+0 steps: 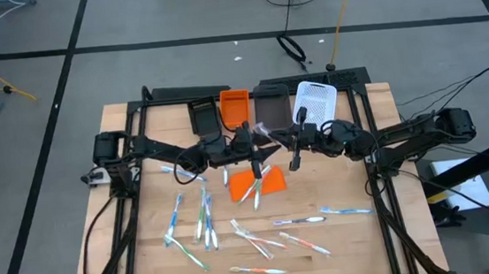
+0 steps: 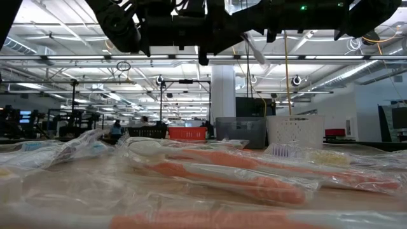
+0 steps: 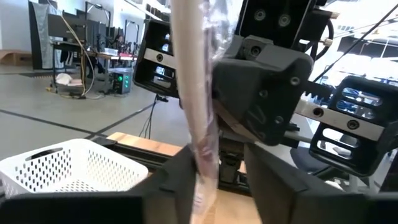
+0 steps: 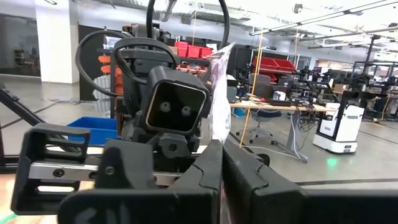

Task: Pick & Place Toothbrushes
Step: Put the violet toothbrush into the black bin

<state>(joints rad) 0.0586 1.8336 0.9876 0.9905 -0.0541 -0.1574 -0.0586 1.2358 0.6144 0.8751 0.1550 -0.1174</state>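
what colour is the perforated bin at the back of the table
White; the perforated bin shows best in the high view.

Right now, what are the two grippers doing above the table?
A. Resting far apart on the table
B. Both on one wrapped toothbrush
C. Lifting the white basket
B: in the wrist views the left gripper is closing around the same wrapped toothbrush that the right gripper pinches, meeting mid-air.

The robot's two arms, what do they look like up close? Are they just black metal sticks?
Not quite sticks. Both the left arm and the right arm are dark, jointed and chunky, with black cables trailing from their bases. Each ends in a hand of two flat, dark, angular fingers. The left hand carries a boxy black camera housing with small round lenses and screw heads.
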